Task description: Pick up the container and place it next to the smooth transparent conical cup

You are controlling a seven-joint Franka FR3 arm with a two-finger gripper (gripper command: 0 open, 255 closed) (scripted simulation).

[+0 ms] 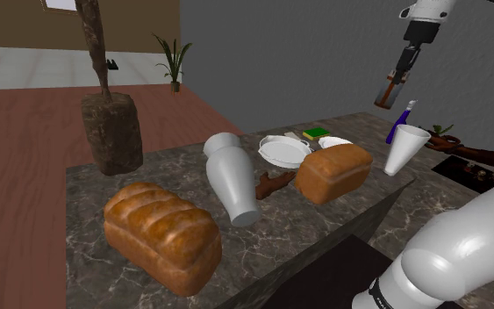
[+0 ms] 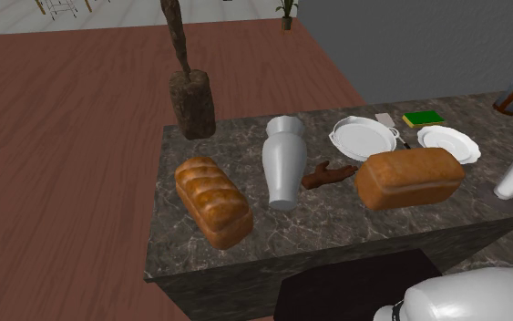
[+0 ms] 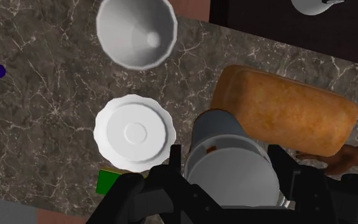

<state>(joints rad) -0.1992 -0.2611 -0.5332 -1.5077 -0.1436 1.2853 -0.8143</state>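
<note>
My gripper (image 1: 394, 81) hangs high above the marble counter's (image 1: 157, 176) far end, shut on a small cylindrical container (image 1: 388, 93). The container looks brown from the side and grey from above (image 3: 234, 168), where my two black fingers (image 3: 174, 167) clasp it. In the second exterior view the container (image 2: 510, 98) shows at the right edge. The white conical cup (image 1: 405, 147) stands upright on the counter below and a little to the shoulder view's right of the container. From the hand, the cup (image 3: 136, 33) shows its open mouth, beyond a scalloped white plate (image 3: 134, 132).
A bread loaf (image 1: 333, 171) lies just beside the spot under the container; a second loaf (image 1: 161, 233) lies at the near end. A grey vase (image 1: 232, 180) lies tipped over. A white dish (image 1: 283, 150), green sponge (image 1: 316, 132), brown figure (image 1: 274, 183), blue object (image 1: 400, 121).
</note>
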